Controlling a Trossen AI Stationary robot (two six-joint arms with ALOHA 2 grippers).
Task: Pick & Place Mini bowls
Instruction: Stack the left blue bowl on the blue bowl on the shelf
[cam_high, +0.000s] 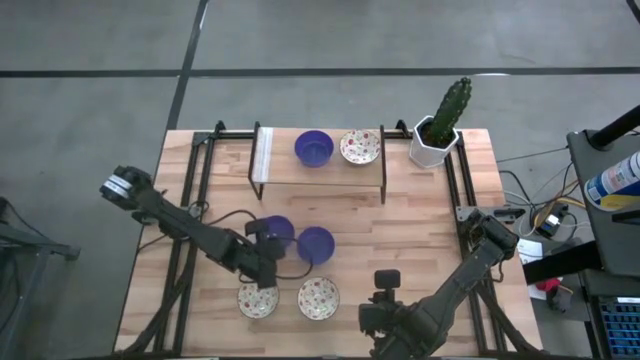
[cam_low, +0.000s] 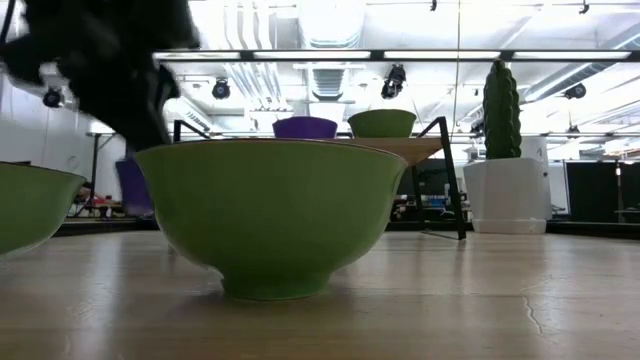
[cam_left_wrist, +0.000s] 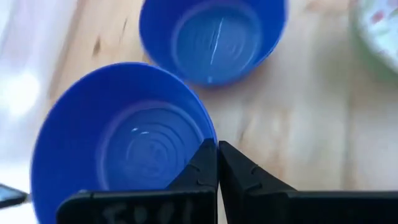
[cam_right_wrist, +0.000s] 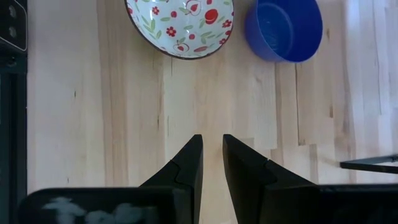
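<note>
My left gripper (cam_left_wrist: 217, 149) is shut on a cobalt blue mini bowl (cam_left_wrist: 121, 146), which the high view shows left of table centre (cam_high: 276, 231). A second blue bowl (cam_high: 316, 243) stands just right of it on its base. Two floral bowls (cam_high: 258, 298) (cam_high: 318, 298) rest on the table near the front edge. On the low shelf at the far side stand one blue bowl (cam_high: 313, 148) and one floral bowl (cam_high: 360, 147). My right gripper (cam_right_wrist: 212, 140) waits by the near edge (cam_high: 386, 296), open by a narrow gap, over bare wood. My left gripper pinches the blue bowl's rim (cam_left_wrist: 205, 132) with one finger inside the bowl and one outside. The fingers come from above, slanting from the table's left. In the low view the bowl (cam_low: 134, 185) hangs a little above the tabletop, tilted.
A white hexagonal cactus pot (cam_high: 437, 135) stands at the far right corner beside the shelf (cam_high: 262, 160). Black rails run along the table's left and right sides. Bare wood lies between the shelf and the bowls, and right of the floral bowls.
</note>
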